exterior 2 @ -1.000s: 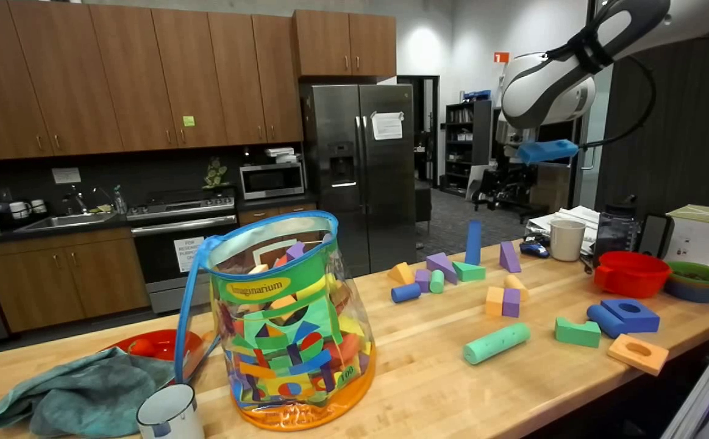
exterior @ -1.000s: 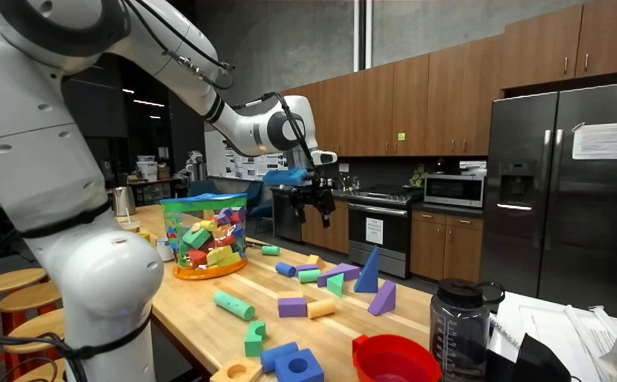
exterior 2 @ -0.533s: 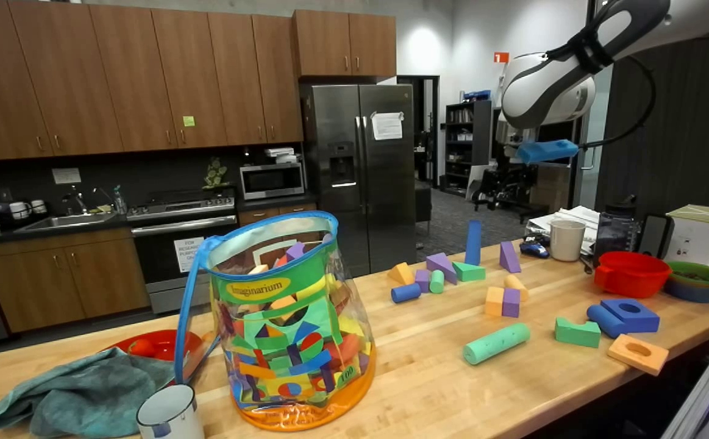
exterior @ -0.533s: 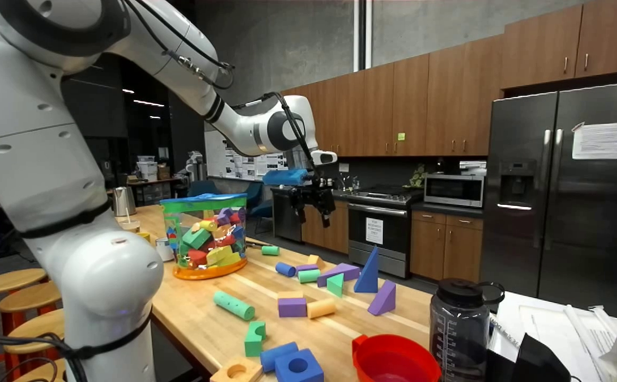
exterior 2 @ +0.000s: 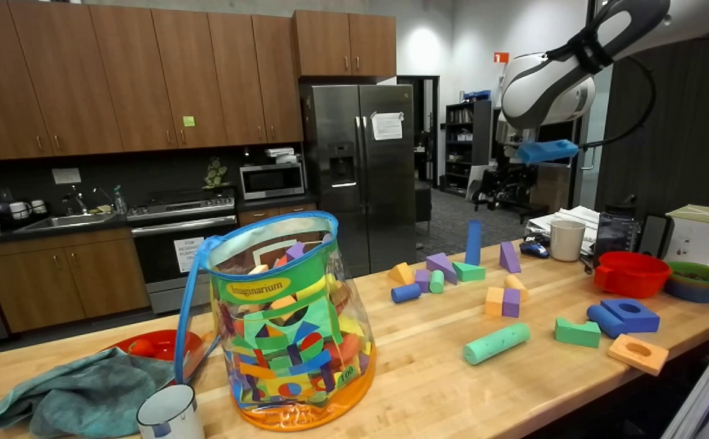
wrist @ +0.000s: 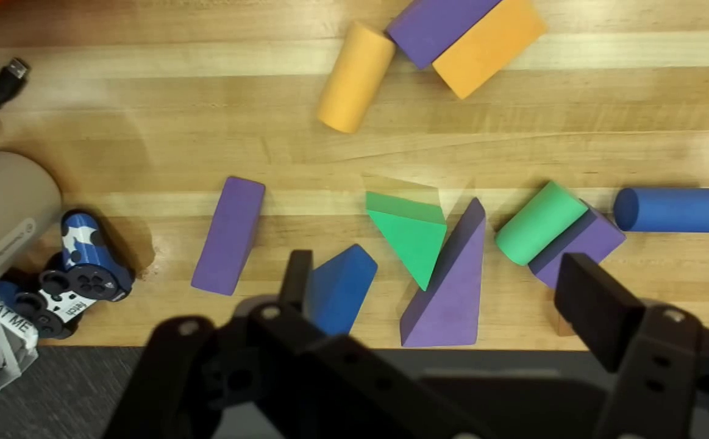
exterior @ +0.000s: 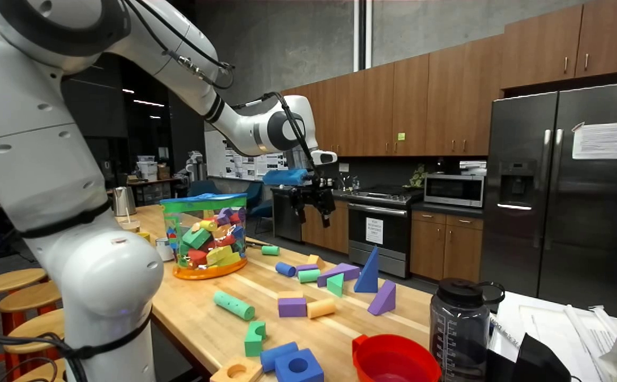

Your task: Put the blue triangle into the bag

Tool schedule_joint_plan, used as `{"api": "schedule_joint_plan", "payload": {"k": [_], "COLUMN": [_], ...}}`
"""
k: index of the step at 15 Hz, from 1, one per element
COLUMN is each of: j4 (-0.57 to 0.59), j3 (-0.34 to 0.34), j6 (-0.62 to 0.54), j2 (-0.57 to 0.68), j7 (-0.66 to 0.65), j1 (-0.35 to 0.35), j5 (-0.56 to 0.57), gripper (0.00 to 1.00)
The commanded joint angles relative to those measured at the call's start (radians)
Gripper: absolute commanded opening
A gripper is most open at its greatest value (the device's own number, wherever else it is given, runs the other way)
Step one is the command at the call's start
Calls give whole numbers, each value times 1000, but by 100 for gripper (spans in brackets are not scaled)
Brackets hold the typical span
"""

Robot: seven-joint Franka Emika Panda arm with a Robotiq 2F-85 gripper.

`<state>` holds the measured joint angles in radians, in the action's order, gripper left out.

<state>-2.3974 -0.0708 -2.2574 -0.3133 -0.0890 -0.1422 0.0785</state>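
The blue triangle (exterior: 368, 275) stands upright, point up, near the far table edge among smaller blocks. It also stands tall in an exterior view (exterior 2: 473, 245). In the wrist view the blue triangle (wrist: 347, 283) is partly hidden behind a gripper finger. The clear bag (exterior 2: 320, 261) with a blue rim and green band stands open on the table, with many blocks inside; it also shows in an exterior view (exterior: 205, 203). My gripper (exterior: 314, 218) is open and empty, well above the blocks. In the wrist view, its fingers (wrist: 437, 265) are wide apart.
Close to the triangle are a green triangle (wrist: 412, 235), a long purple wedge (wrist: 452, 299) and another purple wedge (wrist: 229, 235). A red bowl (exterior: 396, 361), a dark bottle (exterior: 459, 331) and a beige cup (exterior 2: 567, 239) stand at one end. A white mug (exterior 2: 170, 414) stands by the bag.
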Motion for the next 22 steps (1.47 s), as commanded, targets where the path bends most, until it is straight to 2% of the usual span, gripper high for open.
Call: {"api": "schedule_joint_plan", "payload": {"k": [1,12,22], "j4": [2,12,111], "j3": [-5,11,22], "j6": [3,5,-87], "j2": [0,-7,72], "j7": [-1,-11,-83], "j1": [5,20,28], "j5": [2,-5,-17], "gripper": [100,100,100]}}
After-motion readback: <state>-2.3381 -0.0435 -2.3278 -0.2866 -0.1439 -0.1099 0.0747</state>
